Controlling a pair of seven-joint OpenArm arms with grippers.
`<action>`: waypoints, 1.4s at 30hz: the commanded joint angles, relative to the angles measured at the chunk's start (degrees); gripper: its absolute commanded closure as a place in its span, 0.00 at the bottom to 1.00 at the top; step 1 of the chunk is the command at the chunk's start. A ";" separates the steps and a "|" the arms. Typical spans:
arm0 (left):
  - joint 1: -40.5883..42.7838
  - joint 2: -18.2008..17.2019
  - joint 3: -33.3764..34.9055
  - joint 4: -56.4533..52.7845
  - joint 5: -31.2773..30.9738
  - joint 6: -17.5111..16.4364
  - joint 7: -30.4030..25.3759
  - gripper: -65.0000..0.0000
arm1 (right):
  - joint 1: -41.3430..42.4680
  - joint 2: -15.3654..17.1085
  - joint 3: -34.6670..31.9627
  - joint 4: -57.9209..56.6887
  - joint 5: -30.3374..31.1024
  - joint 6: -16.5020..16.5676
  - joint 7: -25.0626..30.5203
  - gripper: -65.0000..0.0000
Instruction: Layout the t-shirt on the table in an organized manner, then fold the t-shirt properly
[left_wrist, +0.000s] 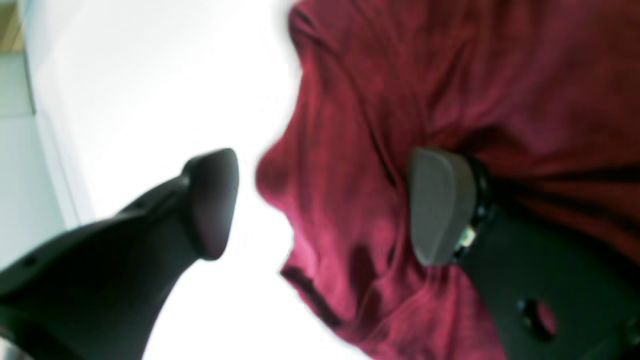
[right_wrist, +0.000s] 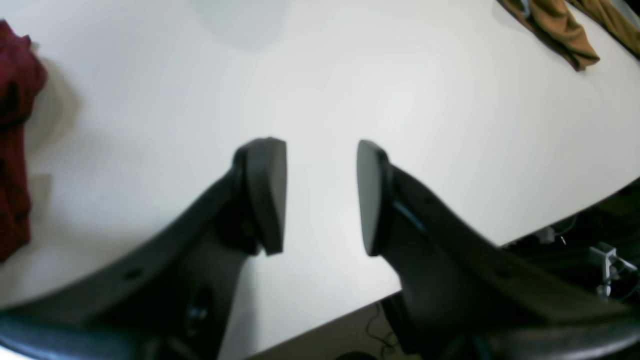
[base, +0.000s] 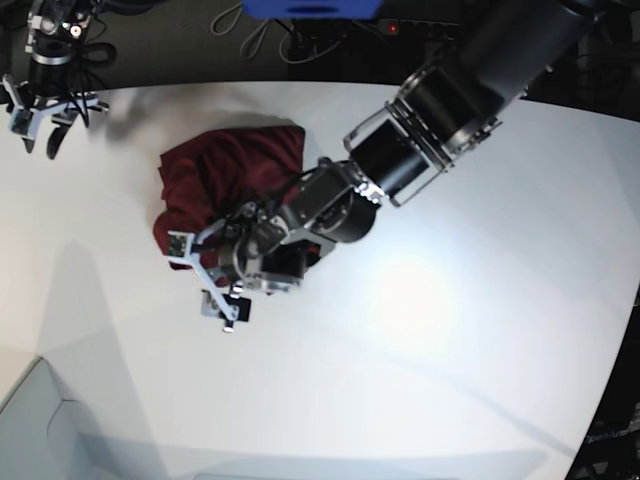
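The maroon t-shirt (base: 225, 180) is lying crumpled in a heap on the white worktop (base: 420, 380), and the left gripper (left_wrist: 320, 205) is hovering right at its near edge with fingers (left_wrist: 440, 205) spread wide, one over the cloth and the other over bare worktop, gripping nothing. The right gripper (right_wrist: 320, 195), fingers likewise parted and empty, is sitting well apart near the worktop's edge, the shirt lying off to its side. The left arm is therefore much the nearer, and a hem fold is lying between its fingers.
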 joint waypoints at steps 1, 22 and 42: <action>-2.30 1.01 -1.65 2.16 0.04 0.58 -0.62 0.21 | -0.14 0.21 0.32 1.27 0.29 0.02 1.79 0.67; 24.07 -5.75 -51.85 40.13 -0.49 0.58 10.11 0.22 | 2.23 0.74 -10.32 0.39 0.20 0.10 1.61 0.71; 52.73 -5.83 -85.79 52.00 -21.59 0.58 10.63 0.22 | 1.97 2.23 -24.12 -11.74 0.38 0.10 1.79 1.00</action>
